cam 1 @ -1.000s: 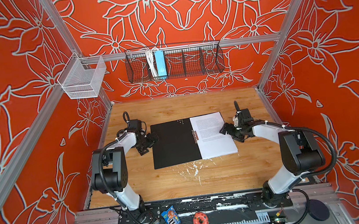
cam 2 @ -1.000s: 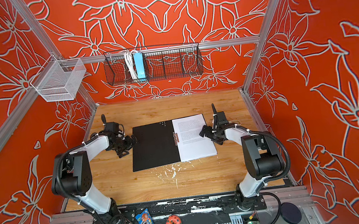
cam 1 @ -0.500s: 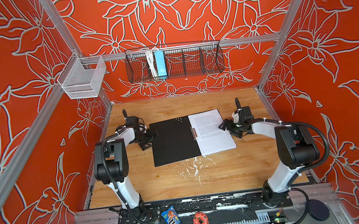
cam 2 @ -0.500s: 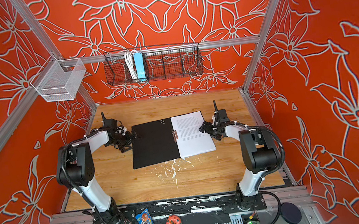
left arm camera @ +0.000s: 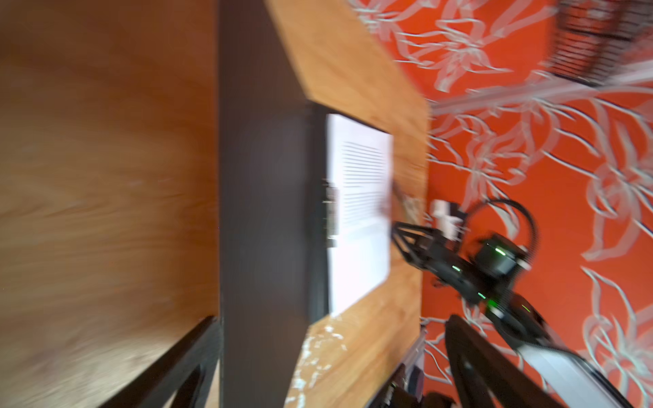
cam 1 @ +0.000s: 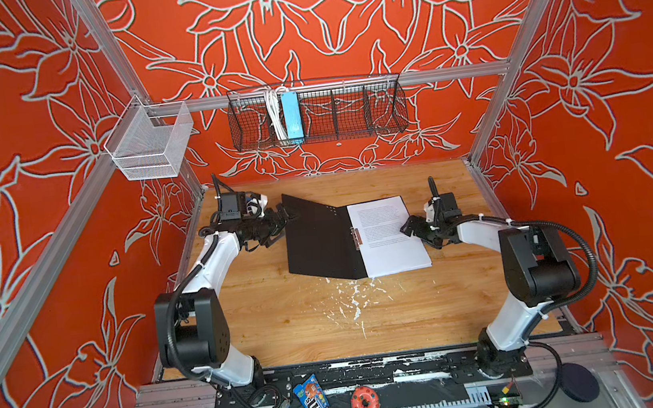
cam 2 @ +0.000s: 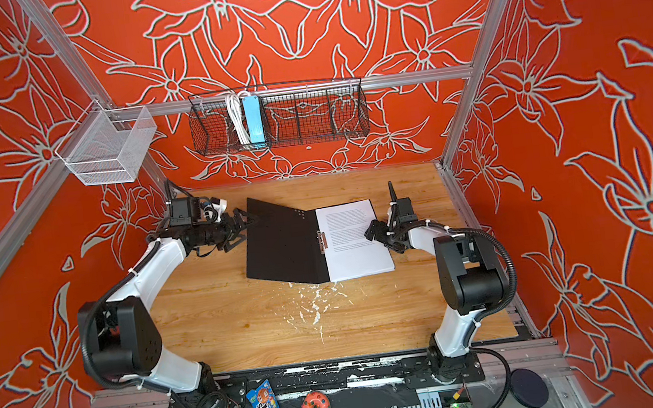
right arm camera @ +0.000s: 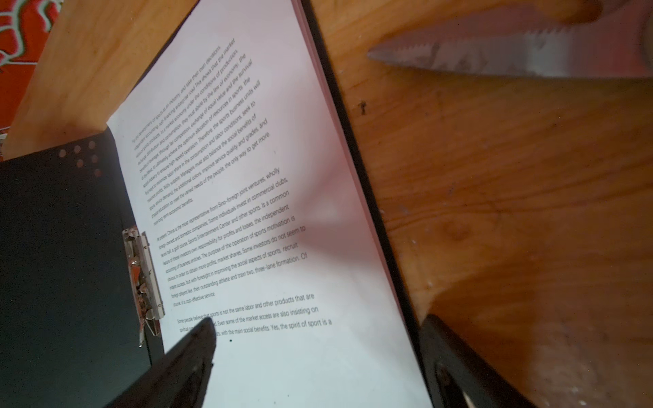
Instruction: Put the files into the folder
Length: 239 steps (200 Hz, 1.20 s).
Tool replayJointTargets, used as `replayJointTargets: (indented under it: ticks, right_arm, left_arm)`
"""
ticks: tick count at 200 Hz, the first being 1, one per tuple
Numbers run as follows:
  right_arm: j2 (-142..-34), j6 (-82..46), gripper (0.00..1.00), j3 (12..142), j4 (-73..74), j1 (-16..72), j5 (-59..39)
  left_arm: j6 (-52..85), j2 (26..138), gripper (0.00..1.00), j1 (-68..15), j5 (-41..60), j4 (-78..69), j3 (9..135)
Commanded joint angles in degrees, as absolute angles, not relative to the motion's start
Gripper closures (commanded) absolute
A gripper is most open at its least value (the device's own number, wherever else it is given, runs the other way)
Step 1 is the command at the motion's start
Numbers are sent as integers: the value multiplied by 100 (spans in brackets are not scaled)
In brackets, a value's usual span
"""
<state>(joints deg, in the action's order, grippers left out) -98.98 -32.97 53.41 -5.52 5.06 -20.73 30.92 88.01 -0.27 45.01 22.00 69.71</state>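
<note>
The folder (cam 1: 320, 239) (cam 2: 283, 243) lies open mid-table, black inside up. Its left cover (left arm camera: 261, 212) is tilted up off the wood along its left edge. The files (cam 1: 387, 236) (cam 2: 354, 243), white printed sheets, lie stacked on its right half beside the metal clip (right arm camera: 143, 275). My left gripper (cam 1: 283, 220) (left arm camera: 332, 319) is open at the raised cover's far-left corner, with the cover's edge between its fingers. My right gripper (cam 1: 409, 227) (right arm camera: 318, 319) is open astride the files' right edge, one finger over the paper and one over the wood.
A serrated knife blade (right arm camera: 494, 53) lies on the wood just past the folder's right edge. White paint flecks (cam 1: 352, 298) mark the table in front of the folder. A black wire basket (cam 1: 316, 112) hangs on the back rail and a white mesh bin (cam 1: 148, 145) on the left side rail.
The folder's left cover has risen off the table. My left gripper moved farther back and in to the cover's corner. My right gripper edged back.
</note>
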Motion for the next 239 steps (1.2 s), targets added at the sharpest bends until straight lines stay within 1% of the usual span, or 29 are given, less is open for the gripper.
replayJointTargets:
  ticks: [1,32,63,76,88,105,113,135,147,164,182,195,212,219,232,239]
  right_arm:
    - [-10151,-3466,9,5229,-1051,883,-3161]
    - [-10222,-3661,8,5291,-949,1085,-3129]
    - [-10022,-4158,8,5219,-583,1203,-3166]
    - [-9591,-4263,6,5167,-870,1087,-2655]
    - [-9083,-4351,5,5012,-1195,789,-2200]
    - [-8327,-4534,3,4641,-1273,229,-1994]
    - [-8004,-4589,3,4526,-1340,46,-1901]
    - [-7183,-4628,3,4300,-1534,-148,-1642]
    - [-6820,-4478,3,4254,-1604,-166,-1645]
    - [-6383,-4247,3,4267,-1740,-177,-1648]
    - [-5956,-4029,3,4287,-1829,-175,-1458]
    - [-5721,-3847,3,4321,-1829,-174,-1206]
    - [-5655,-3679,3,4377,-1830,-179,-484]
    - [-5710,-3497,3,4381,-1759,-184,-222]
    - [-5868,-2840,2,4183,-1092,-176,-213]
    - [-5967,-2513,2,4068,-772,-176,-273]
  left_arm:
    - [3419,8655,2,-752,5344,2530,7158]
    - [3455,8827,2,-1498,4967,2762,7990]
    - [3552,9509,2,-2276,4534,2510,8528]
    - [3546,9933,2,-2566,4384,2444,8743]
    - [3707,10327,2,-2748,4390,2153,8839]
    - [3986,10862,2,-2948,4393,1655,9031]
    - [3974,11131,2,-3048,4397,1655,9264]
    - [3993,11807,2,-3185,4569,1802,9914]
    - [4003,11868,2,-3188,4700,1832,10121]
    - [3647,11383,2,-3085,4485,2027,10107]
    - [3342,10342,2,-2817,3841,1801,9281]
    - [3250,9465,2,-2519,2888,1570,8375]
    - [3270,8349,2,-2149,1084,1422,7076]
    - [3307,7936,2,-1943,535,1344,6559]
    - [3154,7290,2,-1603,-211,1075,5654]
    - [3093,6973,2,-1462,-812,980,5226]
